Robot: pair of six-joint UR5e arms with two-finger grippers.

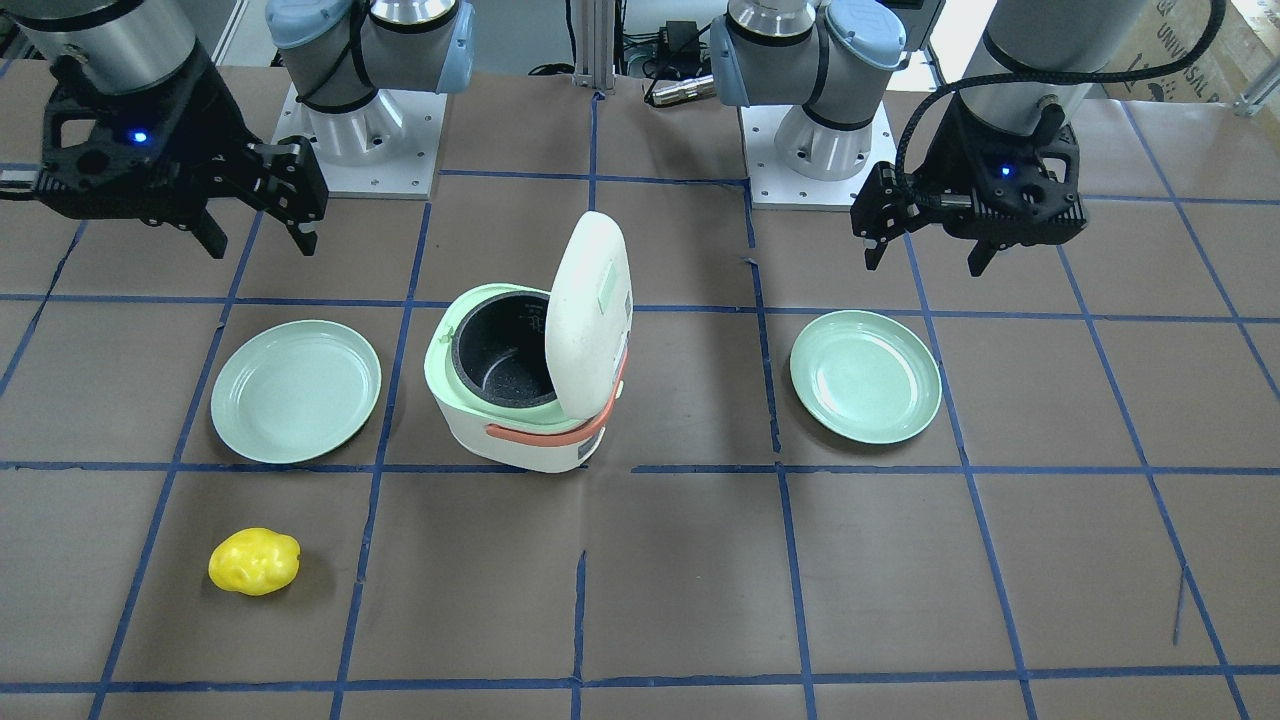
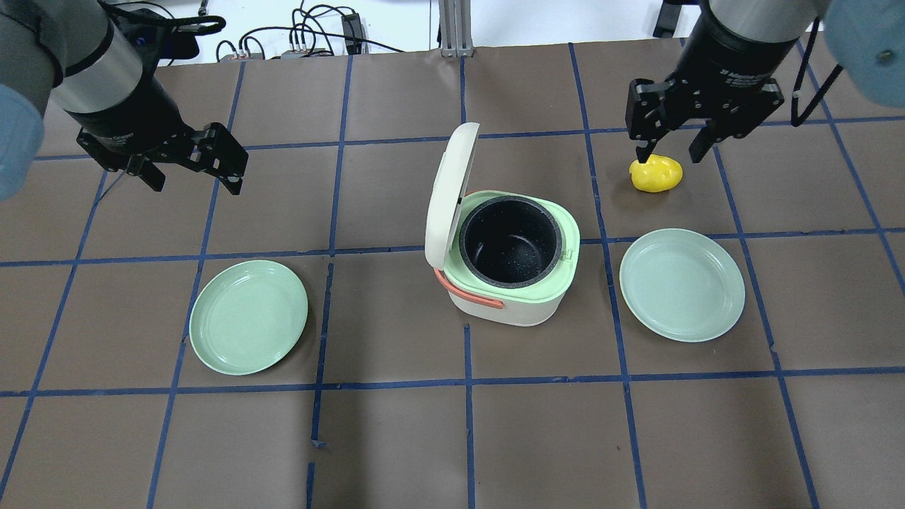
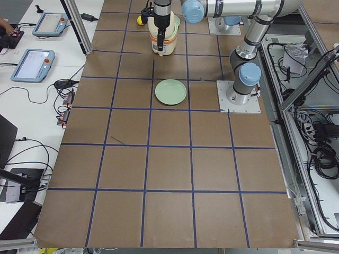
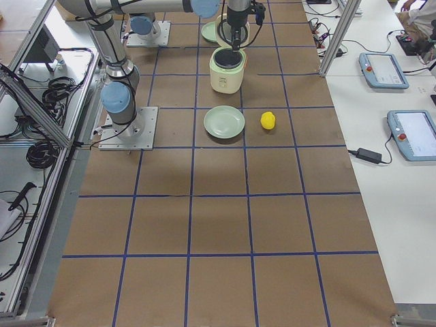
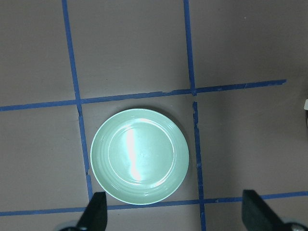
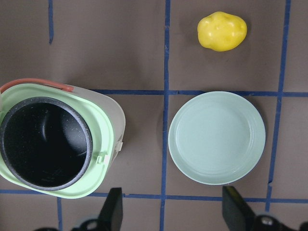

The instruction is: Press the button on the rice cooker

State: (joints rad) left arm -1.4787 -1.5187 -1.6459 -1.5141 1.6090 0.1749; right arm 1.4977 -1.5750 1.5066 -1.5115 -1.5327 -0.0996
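Note:
The white rice cooker (image 1: 520,440) stands at the table's middle with its lid (image 1: 588,312) swung up and open. The black inner pot (image 2: 510,242), mint-green rim and salmon-orange handle (image 2: 470,295) show. It also shows at the left of the right wrist view (image 6: 53,144). I cannot make out a button. My left gripper (image 2: 196,185) is open and empty, raised well to the cooker's left. My right gripper (image 2: 668,157) is open and empty, raised to the cooker's right, near a plate, with a yellow lumpy object (image 2: 656,174) beyond it.
One mint-green plate (image 2: 248,316) lies left of the cooker, below my left gripper (image 5: 175,214). Another plate (image 2: 682,285) lies right of it, also in the right wrist view (image 6: 216,137). The yellow object (image 6: 222,31) lies beyond that plate. Blue tape lines cross the brown table.

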